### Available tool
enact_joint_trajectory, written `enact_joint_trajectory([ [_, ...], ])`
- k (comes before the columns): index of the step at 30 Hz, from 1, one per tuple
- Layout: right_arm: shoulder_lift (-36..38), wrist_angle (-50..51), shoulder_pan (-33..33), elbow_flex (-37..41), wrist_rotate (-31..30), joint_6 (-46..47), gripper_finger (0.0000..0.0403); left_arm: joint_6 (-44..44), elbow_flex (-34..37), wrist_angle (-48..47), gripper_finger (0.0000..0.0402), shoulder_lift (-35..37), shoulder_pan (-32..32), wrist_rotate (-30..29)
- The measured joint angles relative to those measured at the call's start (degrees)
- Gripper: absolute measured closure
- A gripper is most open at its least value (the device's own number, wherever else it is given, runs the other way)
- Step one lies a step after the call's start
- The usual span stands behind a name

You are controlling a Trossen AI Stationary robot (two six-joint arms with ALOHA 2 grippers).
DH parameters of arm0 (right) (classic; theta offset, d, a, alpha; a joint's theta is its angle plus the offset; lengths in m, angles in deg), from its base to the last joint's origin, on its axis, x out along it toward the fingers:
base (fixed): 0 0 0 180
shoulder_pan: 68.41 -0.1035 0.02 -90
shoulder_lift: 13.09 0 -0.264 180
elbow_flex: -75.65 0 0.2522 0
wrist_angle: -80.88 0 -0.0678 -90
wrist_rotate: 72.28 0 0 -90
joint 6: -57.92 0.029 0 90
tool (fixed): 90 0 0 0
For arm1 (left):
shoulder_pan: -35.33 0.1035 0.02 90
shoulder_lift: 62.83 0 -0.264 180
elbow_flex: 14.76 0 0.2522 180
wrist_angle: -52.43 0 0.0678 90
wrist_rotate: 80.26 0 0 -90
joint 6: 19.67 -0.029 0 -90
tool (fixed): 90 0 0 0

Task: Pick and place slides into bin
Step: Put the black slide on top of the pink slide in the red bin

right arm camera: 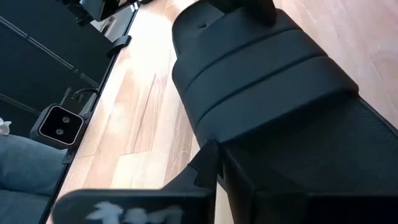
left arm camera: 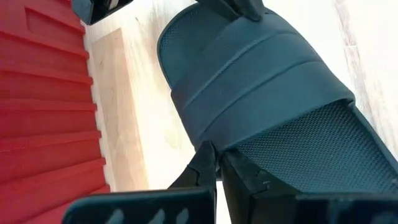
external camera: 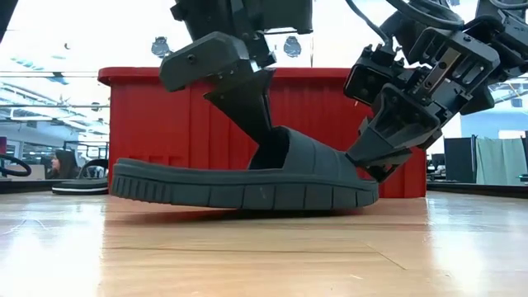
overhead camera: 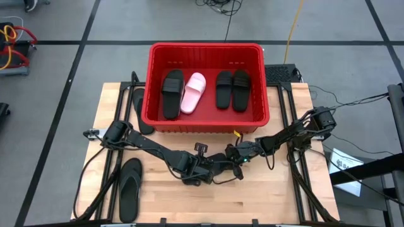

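Black slide pinched from both ends, bin waiting

Black wide-strap slide (external camera: 247,186) sits on the wooden table (overhead camera: 284,189) at about 6 o'clock from the red bin (overhead camera: 259,116), just in front of its near wall. Left gripper (left arm camera: 216,163) has its fingers pressed together on the strap's edge. Right gripper (right arm camera: 217,158) is likewise closed on the strap edge from the opposite end. In the low view the sole's heel end looks slightly raised off the wood.

Risks, as I judge them: both grips are thin edge pinches on a soft strap, so the slide could peel out on the lift. If the two arms rise unevenly the slide may twist. A low carry could catch the sole on the bin's rim.

Bin contents: four slides lying flat. Black one and pale pink one (overhead camera: 193,92) toward 9 o'clock, touching; black pair (overhead camera: 232,89) toward 3 o'clock.

Outside the bin: black flip-flop (overhead camera: 130,189) at the table's 7 o'clock; another dark sandal (overhead camera: 140,108) beside the bin's left wall.
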Motion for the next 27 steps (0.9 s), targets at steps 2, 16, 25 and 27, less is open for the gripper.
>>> enact_joint_trajectory([
  [2, 0.00, 0.07, 0.00, 0.00, 0.04, 0.01, 0.0378, 0.17, -0.02, -0.02, 0.0399, 0.00, -0.03, 0.19],
  [16, 2.79, 1.63, 0.36, -0.16, 6.43, 1.38, 0.0247, 2.90, -0.04, -1.72, 0.0400, 2.31, -0.19, 3.29],
  [25, 12.41, 3.02, 0.81, -0.13, 9.24, -0.20, 0.0247, 5.09, -0.01, -5.10, 0.0401, 4.98, -0.63, 4.95],
  [27, 14.73, 3.82, 0.81, -0.11, 9.17, -0.94, 0.0249, 6.29, -0.02, -4.91, 0.0401, 5.46, -0.78, 5.56],
])
